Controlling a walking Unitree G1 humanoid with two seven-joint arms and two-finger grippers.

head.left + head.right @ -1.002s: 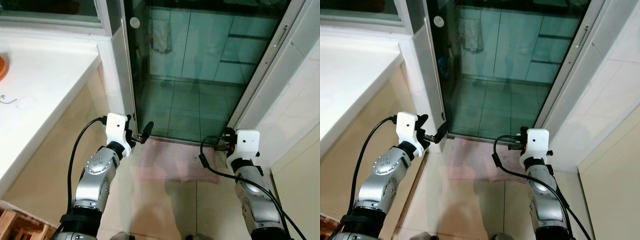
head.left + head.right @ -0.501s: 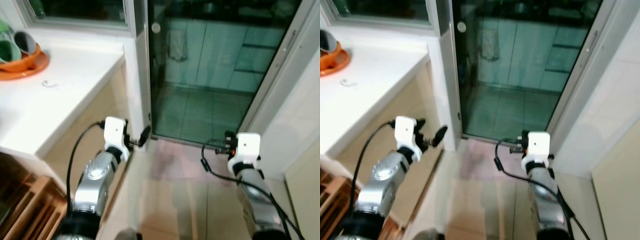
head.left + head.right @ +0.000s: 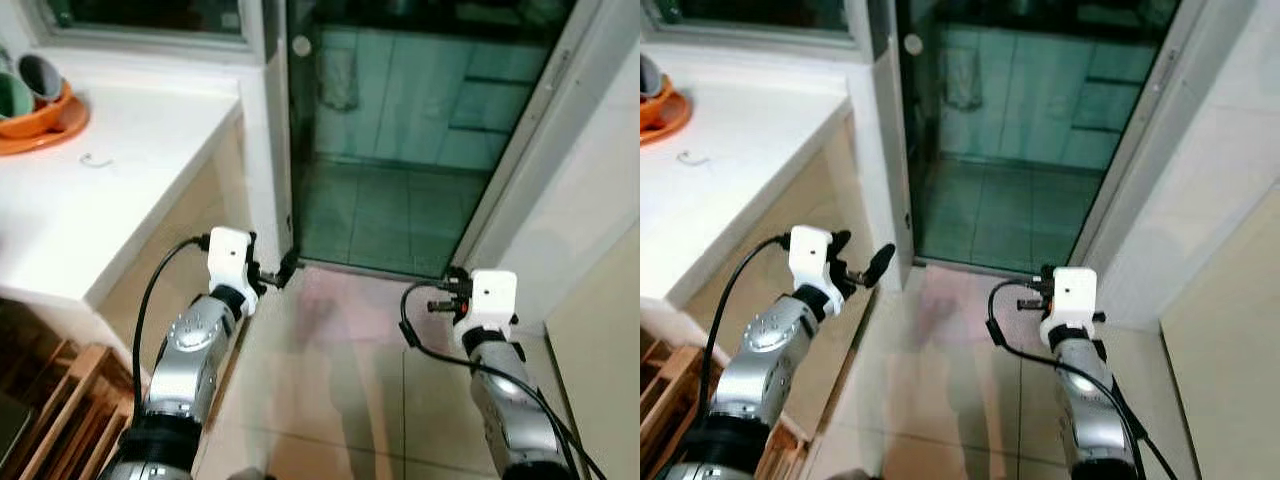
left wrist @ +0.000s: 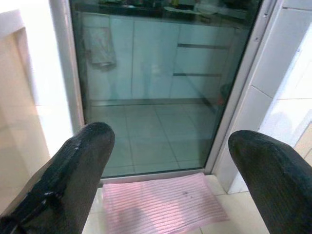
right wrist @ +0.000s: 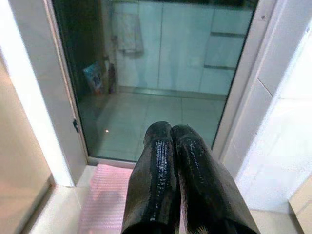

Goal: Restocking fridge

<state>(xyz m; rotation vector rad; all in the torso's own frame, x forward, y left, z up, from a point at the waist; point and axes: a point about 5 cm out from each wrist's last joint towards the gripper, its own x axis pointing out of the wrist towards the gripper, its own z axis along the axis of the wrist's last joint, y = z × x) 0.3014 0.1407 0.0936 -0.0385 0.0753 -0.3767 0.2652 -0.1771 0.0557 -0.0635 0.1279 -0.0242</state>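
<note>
No fridge or stock item can be seen. Both arms are held out in front of me over a tiled floor, facing a glass sliding door (image 3: pixel 400 130). My left gripper (image 4: pixel 171 142) is open, its two black fingers (image 4: pixel 87 146) spread wide with nothing between them; it hovers near the door frame (image 3: pixel 275 272). My right gripper (image 5: pixel 170 130) is shut, the fingers pressed together and holding nothing, and points at the door from the right (image 3: pixel 443 303).
A pink mat (image 4: pixel 161 204) lies at the door's threshold. A white counter (image 3: pixel 100 200) on my left carries an orange tray with cups (image 3: pixel 40 100). A wooden rack (image 3: pixel 50 420) sits under the counter. A white tiled wall (image 3: pixel 590 200) closes the right side.
The whole picture has shifted as the camera moved, bringing more of the orange tray and wooden rack into view. Both arms keep the same pose and the fingers have not changed.
</note>
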